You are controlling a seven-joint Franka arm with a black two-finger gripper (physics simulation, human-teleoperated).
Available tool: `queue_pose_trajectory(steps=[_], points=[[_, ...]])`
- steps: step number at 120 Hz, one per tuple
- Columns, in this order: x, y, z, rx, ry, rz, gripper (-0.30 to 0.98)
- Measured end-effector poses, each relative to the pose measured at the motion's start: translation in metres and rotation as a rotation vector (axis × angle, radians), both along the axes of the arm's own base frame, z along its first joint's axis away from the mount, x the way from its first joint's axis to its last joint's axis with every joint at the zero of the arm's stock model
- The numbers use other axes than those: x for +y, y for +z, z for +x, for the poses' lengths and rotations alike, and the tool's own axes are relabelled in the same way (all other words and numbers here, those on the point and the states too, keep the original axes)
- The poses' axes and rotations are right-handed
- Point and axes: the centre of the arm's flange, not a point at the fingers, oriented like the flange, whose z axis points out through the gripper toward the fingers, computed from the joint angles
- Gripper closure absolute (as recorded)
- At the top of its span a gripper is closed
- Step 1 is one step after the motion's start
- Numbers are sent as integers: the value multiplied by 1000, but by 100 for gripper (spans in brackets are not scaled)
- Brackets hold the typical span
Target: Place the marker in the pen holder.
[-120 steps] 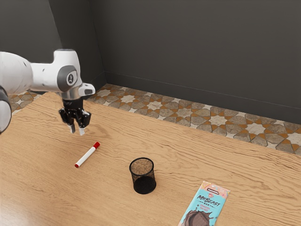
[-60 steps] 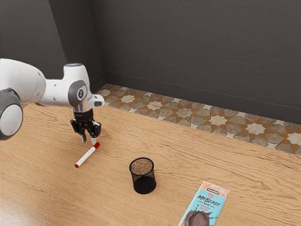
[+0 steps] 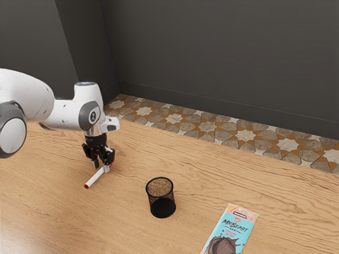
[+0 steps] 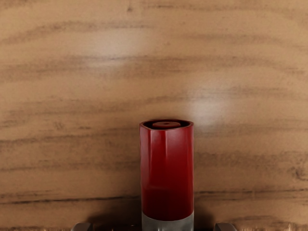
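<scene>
Exterior view, from gripper [image 3: 101, 166]: can pass over tabletop [image 3: 259, 185] toward 3 o'clock; toward 4, runs into pen holder [image 3: 162, 206], then chocolate bar [image 3: 234, 226] farther out.

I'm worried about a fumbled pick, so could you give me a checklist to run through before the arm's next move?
1. Marker lying on the table: ok.
2. Fingers open, one on each side of the marker near an end: ok.
3. Fingers low enough for a firm grip: cannot tell.
4. Marker gripped, ready to lift: not ok; there is a gap on both sides of it.
5. Pen holder upright, with nothing sticking out of its mouth: ok.
6. Chocolate bar out of the way between marker and pen holder: ok.
</scene>
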Motion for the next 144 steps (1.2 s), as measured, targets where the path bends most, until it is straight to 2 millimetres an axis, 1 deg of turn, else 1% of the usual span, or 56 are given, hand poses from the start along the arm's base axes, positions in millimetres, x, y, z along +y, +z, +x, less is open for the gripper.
queue_pose_trajectory(steps=[7, 10, 18, 28, 40, 51, 60, 73, 85, 96, 100, 104, 108, 116, 121, 133, 138, 144], points=[[0, -3, -2, 0, -9, -1, 39], [1, -4, -3, 1, -12, -1, 36], [2, -4, -3, -5, -19, 0, 33], [3, -3, -2, -12, -30, 1, 37], [2, -2, -2, -16, -42, 2, 37], [1, 0, -1, -22, -53, 1, 52], [0, 0, -1, -23, -61, 0, 59], [0, -1, -1, -23, -69, 1, 57], [-1, 3, 0, -30, -76, 2, 69], [-1, 8, 1, -39, -80, 7, 73], [-5, 16, 3, -51, -87, 10, 74], [-13, 30, 6, -73, -102, 12, 75], [-27, 49, 10, -104, -125, 13, 76], [-71, 101, 8, -179, -191, 3, 77], [-97, 133, 2, -226, -232, -8, 78], [-163, 202, -14, -335, -334, -38, 79], [-190, 221, -20, -367, -376, -50, 79], [-220, 232, -26, -387, -418, -65, 79]])
